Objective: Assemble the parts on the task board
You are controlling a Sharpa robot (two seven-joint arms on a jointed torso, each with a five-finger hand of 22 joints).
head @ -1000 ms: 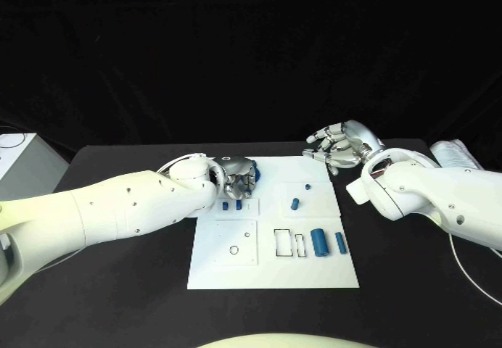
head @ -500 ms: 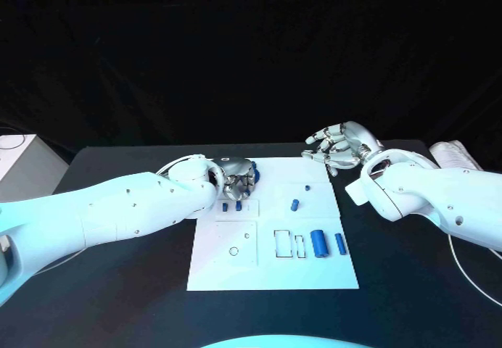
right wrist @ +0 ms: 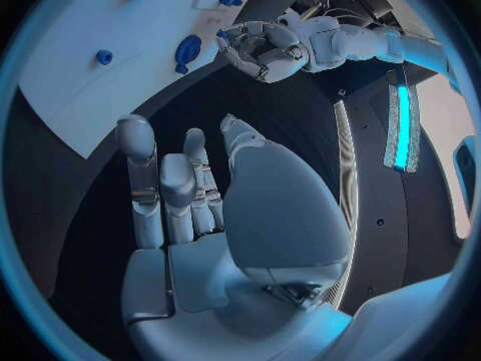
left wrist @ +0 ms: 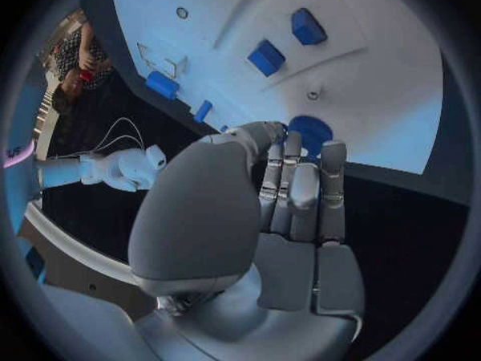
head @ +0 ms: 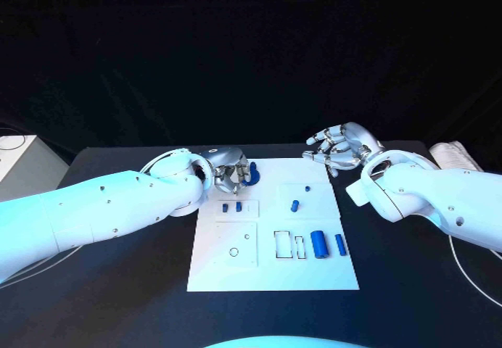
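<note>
White task board [head: 272, 268] mid-table, small blue parts [head: 319, 243] scattered flat across its recesses.

One task board [head: 314, 272], seven blue parts [head: 320, 243] on it, and two hands [head: 336, 148]

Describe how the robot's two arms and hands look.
Both arms are smooth white shells dotted with small dark screw holes. The left hand and right hand are silver metal, with segmented fingers and rounded domed backs. A thin white cable loops at the left wrist.
</note>
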